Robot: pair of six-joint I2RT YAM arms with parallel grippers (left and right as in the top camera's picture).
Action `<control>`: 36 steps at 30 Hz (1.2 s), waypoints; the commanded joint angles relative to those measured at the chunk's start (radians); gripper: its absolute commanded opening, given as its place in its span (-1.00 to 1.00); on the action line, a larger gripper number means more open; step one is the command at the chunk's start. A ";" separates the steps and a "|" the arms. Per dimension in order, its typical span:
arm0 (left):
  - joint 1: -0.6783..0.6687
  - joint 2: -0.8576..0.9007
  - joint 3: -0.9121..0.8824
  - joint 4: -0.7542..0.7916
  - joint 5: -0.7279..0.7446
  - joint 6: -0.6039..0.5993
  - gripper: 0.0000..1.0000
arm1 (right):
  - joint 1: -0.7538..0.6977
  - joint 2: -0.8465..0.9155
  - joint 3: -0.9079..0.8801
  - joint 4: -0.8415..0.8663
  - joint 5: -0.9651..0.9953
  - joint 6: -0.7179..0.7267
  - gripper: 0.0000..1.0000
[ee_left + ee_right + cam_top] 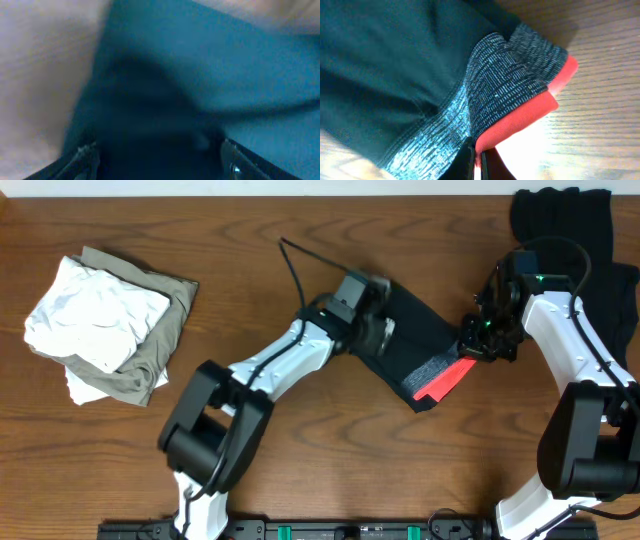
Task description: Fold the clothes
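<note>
1. The right claw [476, 162] is pinched shut on the leggings [420, 330]. Its two fingers meet on the edge of the waistband [505, 85].
2. Just ahead of that claw, the waistband shows grey-knit cloth with a coral-red strip [520, 120] along its outer edge. The strip folds back at the corner.
3. Beyond the waistband, the dark body of the leggings runs away from the right claw towards the left claw [157, 160].
4. The left claw stands wide, one finger on each side, low over the dark cloth. The left wrist view is too blurred to tell whether the fingers touch the cloth.
5. Around both claws, the leggings lie folded on the bare wooden tabletop [600, 125], between the two arms.
6. Behind the right claw, at the far right corner, is a black pile [560, 215] of clothes, apart from the leggings.
7. Well off to the left of the left claw sits a light pile [100, 325], white cloth on top of olive.
</note>
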 commanded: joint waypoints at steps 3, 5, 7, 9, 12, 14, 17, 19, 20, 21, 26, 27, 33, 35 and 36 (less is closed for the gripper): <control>0.002 0.046 -0.002 -0.123 0.006 0.012 0.59 | 0.003 0.008 -0.010 -0.007 0.091 0.006 -0.84; 0.002 0.053 -0.002 -0.172 0.006 0.011 0.59 | 0.003 0.008 -0.021 -0.001 0.090 0.007 -0.83; 0.000 0.053 -0.002 -0.220 0.007 -0.002 0.59 | 0.003 0.008 -0.035 0.013 0.090 0.007 -0.84; 0.000 0.053 -0.002 -0.262 0.008 -0.025 0.59 | 0.003 0.008 -0.055 0.036 0.090 0.007 -0.83; 0.000 0.053 -0.002 -0.312 0.021 -0.027 0.59 | 0.003 0.008 -0.083 0.075 0.080 0.006 -0.83; -0.001 0.053 -0.002 -0.331 0.053 -0.027 0.58 | 0.003 0.008 -0.091 0.100 0.062 -0.002 -0.83; -0.001 0.053 -0.002 -0.362 0.131 -0.050 0.43 | 0.003 0.008 -0.092 0.114 0.059 -0.008 -0.83; -0.001 0.053 -0.002 -0.387 0.201 -0.100 0.41 | 0.004 0.008 -0.092 0.120 0.059 -0.008 -0.85; -0.002 0.053 -0.002 -0.402 0.239 -0.126 0.41 | 0.006 0.008 -0.094 0.126 0.059 -0.008 -0.85; -0.002 0.053 -0.002 -0.416 0.272 -0.148 0.42 | 0.010 0.008 -0.096 0.131 0.059 -0.008 -0.85; -0.003 0.053 -0.002 -0.494 0.411 -0.201 0.41 | 0.049 0.008 -0.112 0.164 0.037 -0.016 -0.85; -0.003 0.052 -0.002 -0.510 0.418 -0.201 0.40 | 0.055 0.008 -0.113 0.168 0.037 -0.016 -0.85; 0.016 -0.036 0.005 -0.531 0.291 -0.159 0.28 | 0.053 0.008 -0.107 0.192 0.065 -0.020 -0.97; 0.028 -0.107 0.008 -0.523 0.199 -0.152 0.28 | 0.039 0.004 -0.092 0.180 0.069 -0.025 -0.96; 0.033 -0.142 0.008 -0.514 0.154 -0.152 0.29 | 0.030 -0.002 -0.080 0.172 0.069 -0.031 -0.95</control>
